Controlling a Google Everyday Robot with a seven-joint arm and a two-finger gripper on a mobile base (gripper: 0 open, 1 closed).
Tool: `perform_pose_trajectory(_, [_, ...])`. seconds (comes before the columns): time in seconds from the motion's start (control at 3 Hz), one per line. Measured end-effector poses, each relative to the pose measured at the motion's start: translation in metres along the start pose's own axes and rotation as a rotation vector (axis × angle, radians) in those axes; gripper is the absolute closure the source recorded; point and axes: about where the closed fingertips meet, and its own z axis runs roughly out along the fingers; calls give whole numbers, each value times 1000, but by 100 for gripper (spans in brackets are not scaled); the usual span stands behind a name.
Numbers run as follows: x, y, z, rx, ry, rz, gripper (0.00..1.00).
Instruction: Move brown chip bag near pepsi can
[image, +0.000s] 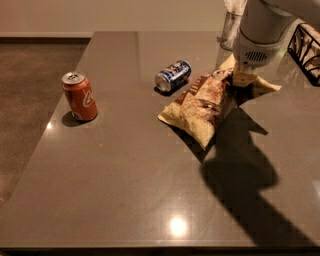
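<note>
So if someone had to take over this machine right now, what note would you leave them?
Pincer: at the far right of the table, closed on the right end of the brown chip bag.
Bag: hanging from the pincer, its left edge just short of the pepsi can, which lies on its side.
Done: bag looks close enough to the can.
Left: probably let go and lift away.
Red-orange can stands apart, left.
</note>
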Motion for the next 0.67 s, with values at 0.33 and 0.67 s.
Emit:
perform_pose_trajectory(0.33, [-4,-25,5,27,-42,50,100])
perform_pose_trajectory(0.67, [-10,-50,16,39,-73,74,97])
